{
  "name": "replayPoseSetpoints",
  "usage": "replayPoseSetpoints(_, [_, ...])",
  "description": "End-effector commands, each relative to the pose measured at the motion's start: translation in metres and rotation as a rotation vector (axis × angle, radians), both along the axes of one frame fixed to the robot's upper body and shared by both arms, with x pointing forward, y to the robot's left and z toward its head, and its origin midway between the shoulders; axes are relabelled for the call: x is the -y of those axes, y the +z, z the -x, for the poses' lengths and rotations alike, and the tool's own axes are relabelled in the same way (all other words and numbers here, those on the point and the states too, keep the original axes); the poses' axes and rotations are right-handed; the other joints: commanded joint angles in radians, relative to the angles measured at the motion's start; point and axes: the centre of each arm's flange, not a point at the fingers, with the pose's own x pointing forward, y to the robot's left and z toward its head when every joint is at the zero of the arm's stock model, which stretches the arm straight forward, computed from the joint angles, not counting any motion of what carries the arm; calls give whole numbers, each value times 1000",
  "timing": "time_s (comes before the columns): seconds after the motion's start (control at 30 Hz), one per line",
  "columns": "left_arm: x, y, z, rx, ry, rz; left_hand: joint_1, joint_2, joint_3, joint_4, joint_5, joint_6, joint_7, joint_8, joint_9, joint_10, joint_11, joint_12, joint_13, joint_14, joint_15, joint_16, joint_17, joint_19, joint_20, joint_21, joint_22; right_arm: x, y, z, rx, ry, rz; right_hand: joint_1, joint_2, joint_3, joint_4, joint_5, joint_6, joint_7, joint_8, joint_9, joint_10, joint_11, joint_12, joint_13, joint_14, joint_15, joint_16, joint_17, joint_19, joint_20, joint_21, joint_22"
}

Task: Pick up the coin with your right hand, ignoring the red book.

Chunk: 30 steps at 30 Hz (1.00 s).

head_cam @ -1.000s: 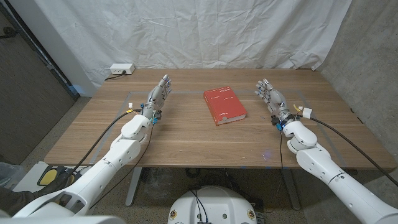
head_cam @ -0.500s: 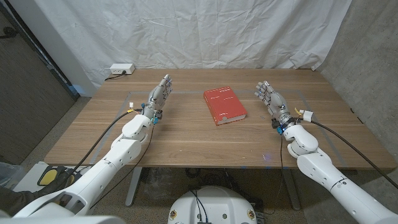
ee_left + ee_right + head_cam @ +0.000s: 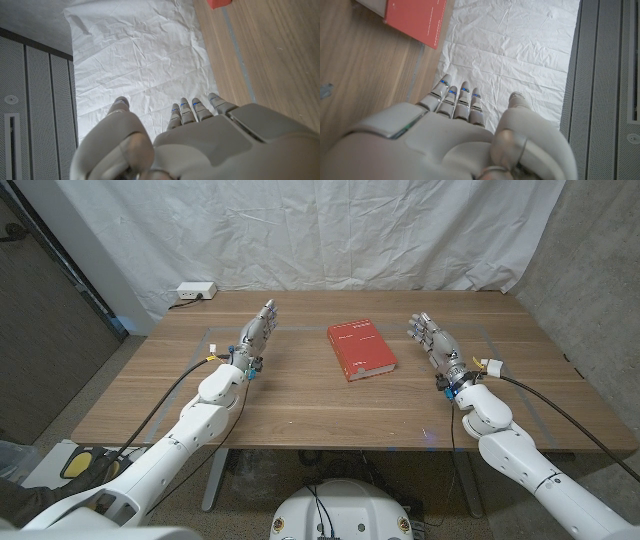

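Oddly, no coin can be made out on the wooden table (image 3: 300,395) from the head view; the red book (image 3: 361,349) lies at center frame, slightly upper. Right hand (image 3: 436,340), right of the book and apart from it, holds nothing, fingers extended and loosely apart; left hand (image 3: 254,332), left of center, likewise empty with fingers straight. Judged stage: before approach — next move calls for locating the coin, then bringing the right hand down clear of the book.
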Motion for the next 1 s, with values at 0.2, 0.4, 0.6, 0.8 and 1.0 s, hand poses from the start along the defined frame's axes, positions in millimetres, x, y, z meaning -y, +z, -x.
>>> replayPoseSetpoints(0.2, [0, 2, -1, -9, 1, -21, 15, 0, -2, -6, -2, -2, -3, 0, 2, -5, -1, -4, 3, 0, 1, 1, 3, -7, -64, 1, 5, -3, -10, 17, 9, -22, 45, 13, 3, 4, -6, -3, 8, -3, 2, 3, 10, -1, 1, 6, 13, 0, 2, 4, 14, -45, -7, 6])
replayPoseSetpoints(0.4, [-2, 2, -1, -11, 1, -11, 18, 1, -2, -8, -3, -1, -3, 1, 3, -4, 1, -4, 3, -1, 1, 1, 3, -7, -64, 2, 5, -3, -11, 20, 10, -20, 43, 11, 4, 4, -7, -4, 9, -3, 1, 4, 12, -1, 0, 6, 13, -2, 2, 5, 16, -46, -11, 6])
replayPoseSetpoints(0.6, [-2, 2, -1, -11, 6, -3, 20, 2, -2, -9, -5, -1, -4, 0, 3, -2, 0, -4, 3, -2, 1, 1, 3, -8, -64, 1, 5, -2, -13, 23, 16, -39, 43, 11, 4, 4, -8, -4, 12, -3, 2, 4, 14, -2, -1, 6, 17, -3, 2, 5, 19, -45, -14, 6])
replayPoseSetpoints(0.8, [-1, 3, -1, -10, 3, -10, 22, 3, -2, -10, -6, 0, -1, 1, 3, 0, 4, -3, 3, -6, 6, -1, 3, -9, -63, 1, 5, -1, -14, 26, 23, -35, 37, 13, 4, 5, -11, -4, 17, -3, 2, 4, 17, -4, -2, 6, 19, -3, 2, 5, 24, -44, -15, 6])
replayPoseSetpoints(1.0, [2, 4, -3, -11, 2, -11, 24, 4, -2, -11, -8, 0, 0, 1, 3, 1, 5, -3, 3, -9, 7, -2, 3, -10, -63, 1, 5, 0, -17, 29, 23, -28, 38, 5, -1, 0, -9, -5, 17, -3, 1, 4, 18, -2, -3, 6, 21, -1, 3, 6, 27, -43, -19, 7])
